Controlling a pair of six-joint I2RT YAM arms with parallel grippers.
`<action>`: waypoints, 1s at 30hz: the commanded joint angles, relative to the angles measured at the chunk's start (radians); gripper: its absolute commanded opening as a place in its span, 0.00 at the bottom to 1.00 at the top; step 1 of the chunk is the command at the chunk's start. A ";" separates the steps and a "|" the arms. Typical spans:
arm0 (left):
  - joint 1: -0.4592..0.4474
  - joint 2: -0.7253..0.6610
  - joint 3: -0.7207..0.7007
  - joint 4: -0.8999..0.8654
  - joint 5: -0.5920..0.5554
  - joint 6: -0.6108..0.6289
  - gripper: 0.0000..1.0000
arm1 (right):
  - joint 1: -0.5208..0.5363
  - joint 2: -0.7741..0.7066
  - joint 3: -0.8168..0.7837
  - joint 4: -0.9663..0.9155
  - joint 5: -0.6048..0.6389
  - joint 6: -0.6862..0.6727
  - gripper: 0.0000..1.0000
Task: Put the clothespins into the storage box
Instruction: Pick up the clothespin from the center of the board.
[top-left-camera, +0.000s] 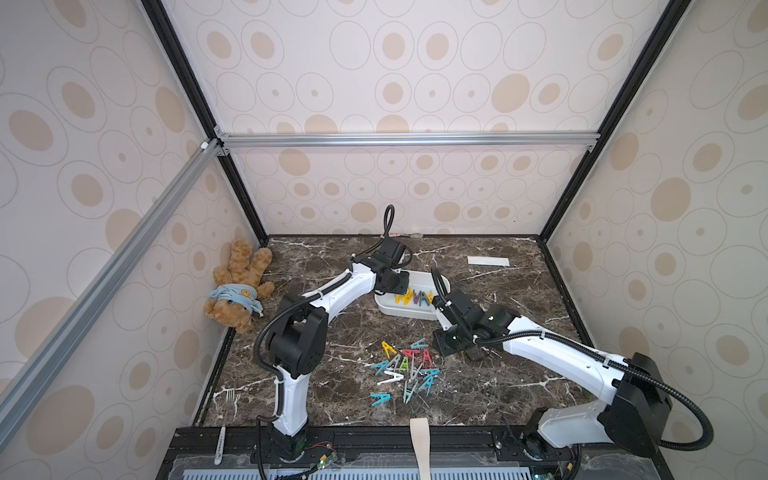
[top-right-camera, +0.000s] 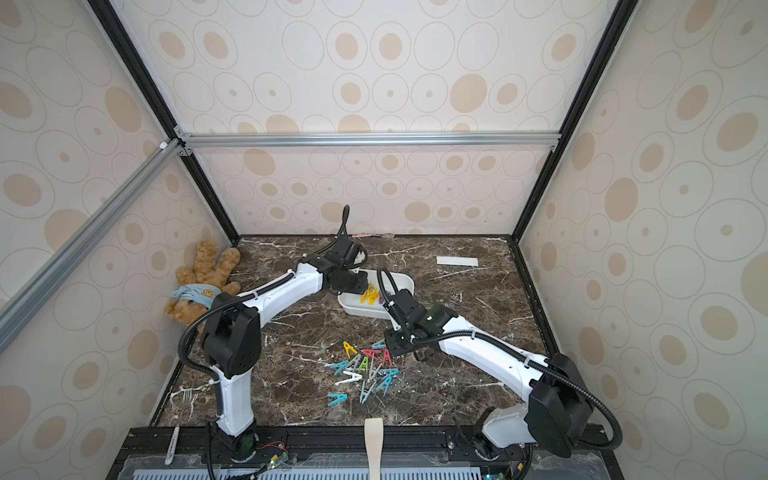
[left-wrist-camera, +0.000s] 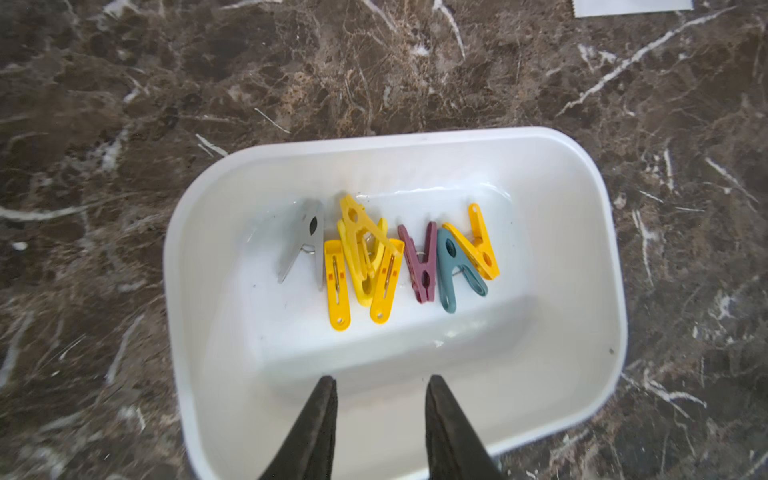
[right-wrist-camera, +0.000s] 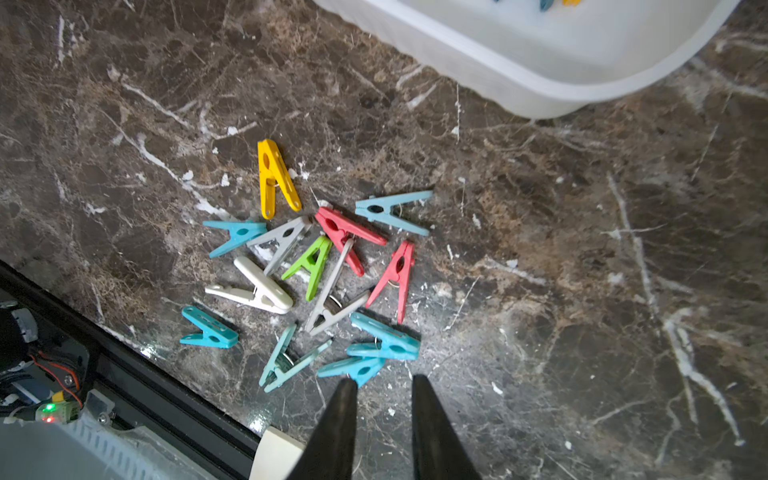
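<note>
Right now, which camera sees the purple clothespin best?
The left wrist view: the purple clothespin lies large and sharp in the storage box. In both top views it is very small. The right wrist view shows only a box corner, not that pin.

Illumination is bright, even and diffuse in all views. Shadows on the tabletop (top-left-camera: 519, 291) are soft. Specular glare marks the storage box (left-wrist-camera: 582, 249) floor in the left wrist view. The fingers (left-wrist-camera: 316, 432) appear soft-focused. Both top views show wide-angle stretching toward the edges.
</note>
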 joint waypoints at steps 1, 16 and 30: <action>0.006 -0.107 -0.103 0.056 -0.025 0.026 0.38 | 0.073 -0.040 -0.052 -0.001 0.078 0.157 0.29; 0.098 -0.344 -0.369 0.127 0.003 0.032 0.42 | 0.229 0.122 -0.160 0.126 -0.074 0.398 0.35; 0.153 -0.390 -0.443 0.164 0.044 0.032 0.43 | 0.242 0.243 -0.103 0.078 -0.025 0.403 0.32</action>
